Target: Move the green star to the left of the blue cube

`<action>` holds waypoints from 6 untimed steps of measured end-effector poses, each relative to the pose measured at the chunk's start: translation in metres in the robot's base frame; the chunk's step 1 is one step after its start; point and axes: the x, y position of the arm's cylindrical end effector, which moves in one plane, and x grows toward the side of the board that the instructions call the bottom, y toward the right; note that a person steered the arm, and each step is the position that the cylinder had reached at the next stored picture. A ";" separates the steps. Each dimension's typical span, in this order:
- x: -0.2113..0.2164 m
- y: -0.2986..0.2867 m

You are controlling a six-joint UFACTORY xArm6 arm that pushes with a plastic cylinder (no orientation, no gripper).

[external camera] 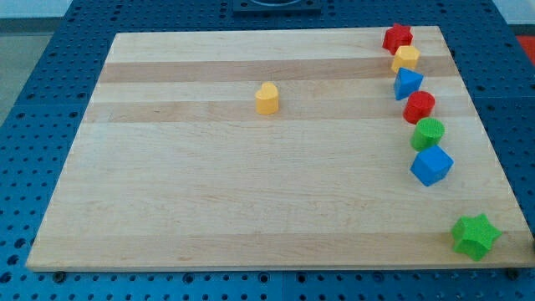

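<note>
No sign of my tip anywhere in the camera view, so nothing to say about its place among the blocks or its state. Green star (476,236) at the bottom right corner of the wooden board (209,192), close to the edge. Blue cube (431,165) up and slightly to the view's left of it, apart, with bare wood between. Touching the cube's top: green cylinder (428,133). Then, running up the right side in a curved chain: red cylinder (419,107), blue triangular block (408,84), yellow hexagon (405,58), red star (397,38) at the top edge. Well apart, a lone yellow heart-like block (267,98) near the upper middle.
</note>
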 end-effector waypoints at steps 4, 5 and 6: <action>-0.111 -0.180; -0.082 -0.164; -0.071 -0.122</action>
